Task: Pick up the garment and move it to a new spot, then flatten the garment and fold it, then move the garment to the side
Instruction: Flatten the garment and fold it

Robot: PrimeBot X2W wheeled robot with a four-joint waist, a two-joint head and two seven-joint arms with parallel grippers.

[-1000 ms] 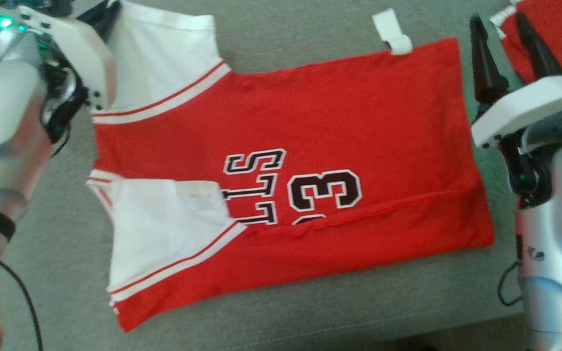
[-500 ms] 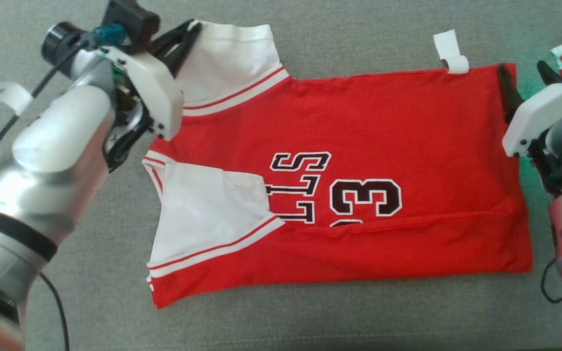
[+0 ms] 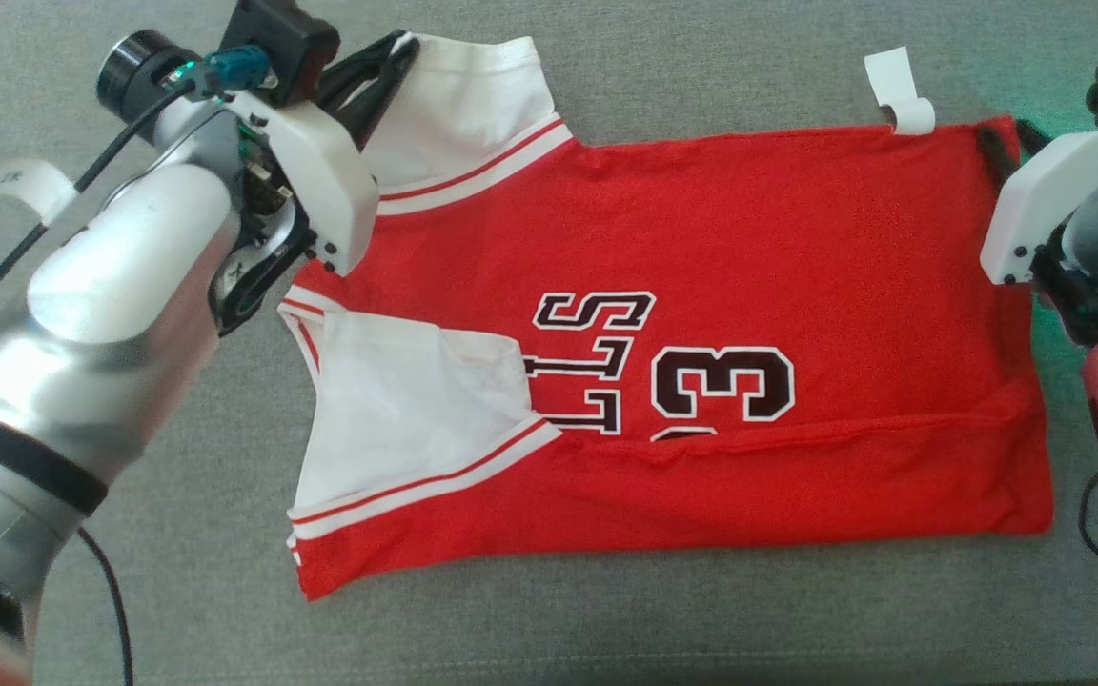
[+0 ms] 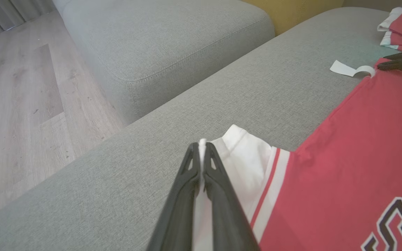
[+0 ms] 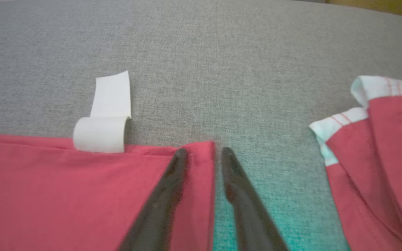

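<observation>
Garment [image 3: 701, 248], a red jersey with white sleeves, lay spread flat on the grey sofa cushion [image 3: 606, 619], neck end toward the robot's left and hem toward its right. The near long edge was folded up over the lower part of the black-and-white lettering [image 3: 663, 367]. The near sleeve [image 3: 406, 400] was folded in onto the chest, and the far sleeve [image 3: 463, 105] lay out flat. Left gripper [image 4: 202, 148]: fingers pressed together, pinching the outer corner of the far sleeve, with a sliver of white cloth showing between the tips. Right gripper [image 5: 204, 155]: fingers spread, set down at the far hem corner. One finger rested on the red cloth and the other on the bare cushion just off the edge, so the corner's edge lay in the gap, not clamped. A curled white strip [image 5: 106, 122] sat at the garment's far edge, near that corner. A second red garment [image 5: 389, 139] with white trim lay apart, further to the robot's right.
</observation>
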